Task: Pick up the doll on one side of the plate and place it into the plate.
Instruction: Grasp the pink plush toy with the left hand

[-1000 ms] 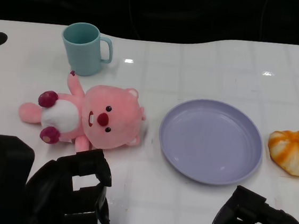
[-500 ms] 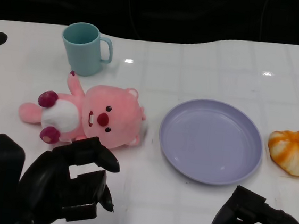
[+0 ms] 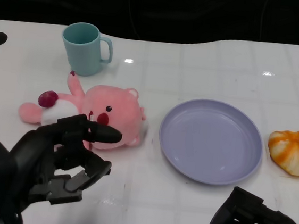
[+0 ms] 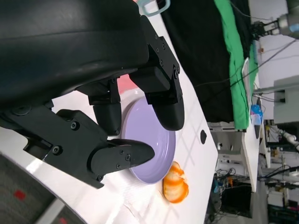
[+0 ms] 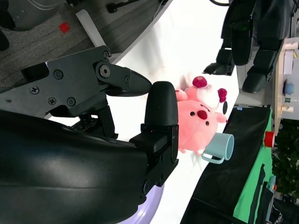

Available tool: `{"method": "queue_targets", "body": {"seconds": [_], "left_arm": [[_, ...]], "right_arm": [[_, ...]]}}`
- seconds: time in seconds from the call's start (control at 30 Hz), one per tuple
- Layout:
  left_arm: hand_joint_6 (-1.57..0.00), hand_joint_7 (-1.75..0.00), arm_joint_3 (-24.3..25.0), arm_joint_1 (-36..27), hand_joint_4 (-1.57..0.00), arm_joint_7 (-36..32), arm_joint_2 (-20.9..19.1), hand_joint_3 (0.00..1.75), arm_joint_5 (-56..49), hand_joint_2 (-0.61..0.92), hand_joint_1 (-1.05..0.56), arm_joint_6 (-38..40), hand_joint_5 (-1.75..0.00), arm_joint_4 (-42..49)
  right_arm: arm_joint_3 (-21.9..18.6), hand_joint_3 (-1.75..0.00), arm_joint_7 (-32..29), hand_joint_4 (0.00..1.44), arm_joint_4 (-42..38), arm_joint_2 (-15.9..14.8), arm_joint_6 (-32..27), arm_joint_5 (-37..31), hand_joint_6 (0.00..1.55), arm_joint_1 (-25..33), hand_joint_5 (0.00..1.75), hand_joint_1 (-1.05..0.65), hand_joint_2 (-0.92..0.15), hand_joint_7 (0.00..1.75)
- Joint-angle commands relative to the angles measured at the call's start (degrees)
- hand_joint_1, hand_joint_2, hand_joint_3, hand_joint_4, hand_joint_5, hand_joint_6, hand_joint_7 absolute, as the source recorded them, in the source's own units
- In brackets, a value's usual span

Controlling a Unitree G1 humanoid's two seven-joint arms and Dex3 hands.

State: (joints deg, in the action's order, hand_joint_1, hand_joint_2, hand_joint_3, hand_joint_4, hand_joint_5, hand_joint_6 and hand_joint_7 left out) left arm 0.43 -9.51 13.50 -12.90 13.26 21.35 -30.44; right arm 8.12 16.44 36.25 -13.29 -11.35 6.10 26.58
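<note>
Your left hand (image 3: 64, 156), fingers spread and holding nothing, has risen toward the pink doll (image 3: 93, 117) lying just left of the purple plate (image 3: 210, 141), but you are not yet lined up to grasp it.

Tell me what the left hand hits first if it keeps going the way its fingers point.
Most likely nothing on the table: the left hand points its fingers right, past the doll, open. How high it hovers is unclear.
</note>
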Motion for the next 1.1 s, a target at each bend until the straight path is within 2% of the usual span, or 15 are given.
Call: {"method": "queue_targets", "body": {"seconds": [0.03, 0.13, 0.33, 0.53, 0.63, 0.83, 1.1], "left_arm": [[-0.59, -0.37, -0.11, 1.21, -0.42, 1.48, -3.75, 0.16, -3.70, 0.92, -0.46, -2.41, -0.95, -0.84], [-0.51, -0.28, -0.19, 2.82, -0.31, 2.33, -6.01, 0.11, -6.50, 0.92, -0.53, -4.45, -0.88, -0.02], [-0.47, -0.19, -1.52, 6.16, -0.24, 0.42, -10.51, 0.06, -19.09, 0.92, -0.52, -10.91, -0.85, 2.65], [-0.39, -0.07, -4.00, 9.37, -0.16, 0.97, -15.57, 0.03, -33.63, 0.92, -0.55, -10.48, -0.66, 3.47], [-0.39, -0.03, -5.48, 11.63, -0.18, 1.06, -15.74, 0.00, -38.06, 0.91, -0.55, -9.77, -0.54, 5.03], [-0.34, 0.00, -8.41, 16.02, -0.10, 2.76, -15.89, 0.01, -44.38, 0.92, -0.56, -7.64, -0.47, 8.69], [-0.25, 0.00, -13.41, 24.74, -0.03, 5.56, -15.65, 0.00, -51.78, 0.91, -0.60, -4.09, -0.34, 19.49]], "right_arm": [[-0.27, -0.64, -0.17, 0.64, 0.62, -0.25, -0.15, 0.17, 0.42, -0.01, 1.75, -0.20, -0.88, 1.67], [-0.36, -0.64, 0.04, 0.64, 0.07, -0.13, 0.18, 0.59, 0.42, -0.24, 1.75, -0.20, -0.88, 1.67], [-0.29, -0.65, -0.12, 0.65, -0.82, -0.11, 0.90, 0.18, 0.42, -0.47, 1.75, -0.22, -0.88, 1.68], [-0.11, -0.66, -0.25, 0.67, -1.61, -0.02, 2.16, -0.27, 0.43, -0.61, 1.75, -0.20, -0.86, 1.69], [-0.29, -0.67, -0.21, 0.66, -1.31, -0.11, 2.15, 0.02, 0.43, -0.31, 1.75, -0.20, -0.86, 1.69], [-0.55, -0.68, -0.32, 0.65, -0.70, -0.27, 1.62, 0.12, 0.42, 0.08, 1.75, -0.20, -0.85, 1.68], [-0.72, -0.69, -0.13, 0.64, -0.57, -0.49, 1.85, 0.17, 0.42, 0.32, 1.75, -0.19, -0.86, 1.69]]}}
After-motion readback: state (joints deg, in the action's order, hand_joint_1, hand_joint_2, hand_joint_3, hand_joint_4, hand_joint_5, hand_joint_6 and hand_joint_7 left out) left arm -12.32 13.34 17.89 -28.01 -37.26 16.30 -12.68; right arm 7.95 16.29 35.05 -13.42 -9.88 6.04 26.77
